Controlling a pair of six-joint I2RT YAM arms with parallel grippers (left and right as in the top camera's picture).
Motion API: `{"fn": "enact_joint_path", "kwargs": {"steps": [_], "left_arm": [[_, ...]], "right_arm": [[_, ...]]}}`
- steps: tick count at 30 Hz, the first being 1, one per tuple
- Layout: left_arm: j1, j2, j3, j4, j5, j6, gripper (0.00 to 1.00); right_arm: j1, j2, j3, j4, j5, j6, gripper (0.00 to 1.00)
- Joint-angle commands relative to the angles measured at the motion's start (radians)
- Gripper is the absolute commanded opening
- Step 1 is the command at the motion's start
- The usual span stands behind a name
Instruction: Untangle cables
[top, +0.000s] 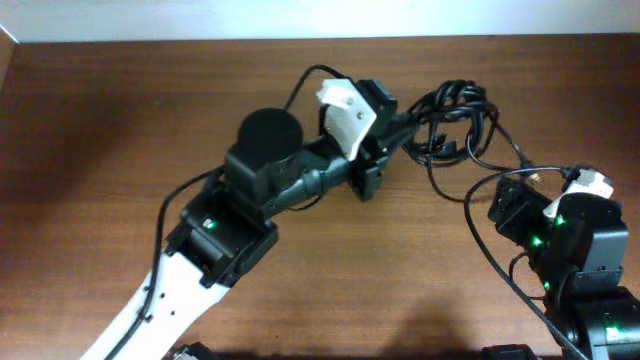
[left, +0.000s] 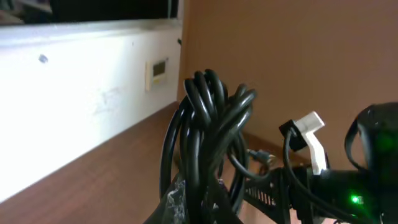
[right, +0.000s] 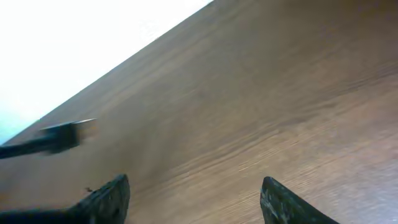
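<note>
The cables are a bundle of thin black cords knotted at the table's back right, with loose strands trailing toward the right arm. My left gripper is shut on the bundle and holds it lifted; in the left wrist view the looped cables rise straight up from between the fingers. A small metal-tipped plug hangs behind them. My right gripper is open and empty over bare wood, with a cable plug end hanging to its left. In the overhead view the right gripper sits near a loose strand.
A white wall and skirting run along the table's far edge. The left arm stretches diagonally across the table's middle. The right arm's base stands at the front right, with its own thicker black wires looping beside it.
</note>
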Motion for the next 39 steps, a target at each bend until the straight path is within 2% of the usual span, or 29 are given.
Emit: {"fn": "enact_joint_path", "kwargs": {"steps": [1, 5, 8, 10, 11, 12, 13, 15, 17, 18, 20, 22, 23, 24, 26, 28, 29, 31, 33, 34, 35, 36, 38, 39], "left_arm": [[0.033, -0.074, 0.014, 0.016, -0.024, -0.016, 0.0], [0.04, -0.084, 0.014, 0.013, -0.033, -0.016, 0.0], [0.04, -0.096, 0.014, 0.015, -0.03, -0.016, 0.0], [0.04, -0.096, 0.014, 0.014, -0.053, -0.016, 0.0], [0.04, -0.096, 0.014, 0.015, -0.053, -0.016, 0.0], [0.04, -0.095, 0.014, 0.015, -0.053, -0.016, 0.0], [0.04, -0.095, 0.013, 0.012, -0.053, -0.016, 0.0], [0.04, -0.095, 0.013, -0.003, -0.054, -0.016, 0.0], [0.04, -0.091, 0.013, -0.003, -0.074, -0.013, 0.0], [0.04, -0.085, 0.013, -0.004, -0.086, -0.013, 0.0], [0.04, -0.061, 0.013, 0.005, -0.137, -0.012, 0.0], [0.04, -0.061, 0.013, 0.021, -0.222, -0.006, 0.0], [0.04, -0.061, 0.013, 0.026, -0.235, 0.085, 0.0], [0.04, -0.061, 0.013, 0.024, -0.261, 0.103, 0.0], [0.04, -0.061, 0.013, 0.023, -0.284, 0.103, 0.0], [0.04, -0.061, 0.013, 0.016, -0.323, 0.19, 0.0], [0.04, -0.061, 0.013, 0.018, -0.323, 0.213, 0.0], [0.04, -0.061, 0.013, 0.019, -0.322, 0.213, 0.0], [0.04, -0.061, 0.013, 0.018, -0.299, 0.212, 0.0], [0.04, -0.061, 0.013, 0.016, -0.254, 0.172, 0.0], [0.04, -0.061, 0.013, 0.016, -0.254, 0.103, 0.0], [0.04, -0.058, 0.013, 0.024, -0.255, 0.037, 0.0], [0.04, -0.048, 0.013, 0.071, -0.255, -0.1, 0.0], [0.04, -0.046, 0.013, 0.077, -0.271, -0.161, 0.0]], "right_arm": [[-0.003, -0.002, 0.003, -0.007, 0.234, 0.013, 0.66], [-0.003, -0.002, 0.003, -0.006, 0.309, 0.012, 0.67], [-0.003, -0.002, 0.003, 0.013, 0.504, 0.012, 0.67], [-0.003, -0.002, 0.003, 0.024, 0.486, 0.013, 0.67], [-0.003, -0.002, 0.003, 0.029, 0.417, 0.012, 0.67], [-0.003, -0.002, 0.003, 0.034, 0.303, 0.012, 0.57], [-0.003, -0.002, 0.003, 0.039, 0.213, 0.012, 0.29], [-0.003, -0.002, 0.003, 0.055, -0.026, 0.007, 0.04], [-0.002, -0.002, 0.003, 0.108, -0.323, -0.097, 0.04], [-0.002, -0.002, 0.003, 0.151, -0.531, -0.182, 0.04], [-0.002, -0.002, 0.003, 0.129, -0.729, -0.341, 0.04], [-0.002, -0.002, 0.003, 0.035, -0.749, -0.394, 0.04], [-0.002, -0.002, 0.003, 0.028, -0.867, -0.458, 0.04], [-0.002, -0.002, 0.003, 0.027, -0.927, -0.5, 0.04], [-0.002, -0.002, 0.003, 0.018, -0.929, -0.522, 0.04], [-0.002, -0.002, 0.003, -0.048, -0.926, -0.693, 0.08], [-0.002, -0.002, 0.003, -0.098, -0.843, -0.741, 0.1], [-0.002, -0.002, 0.003, -0.107, -0.7, -0.718, 0.1], [-0.002, -0.002, 0.003, -0.1, -0.694, -0.701, 0.1], [-0.002, -0.002, 0.003, -0.078, -0.695, -0.636, 0.2], [-0.002, -0.002, 0.003, -0.051, -0.702, -0.555, 0.34], [-0.002, -0.002, 0.003, -0.018, -0.702, -0.414, 0.45], [-0.002, -0.002, 0.003, 0.021, -0.733, -0.33, 0.52], [-0.002, -0.002, 0.003, 0.068, -0.834, -0.33, 0.52]]}}
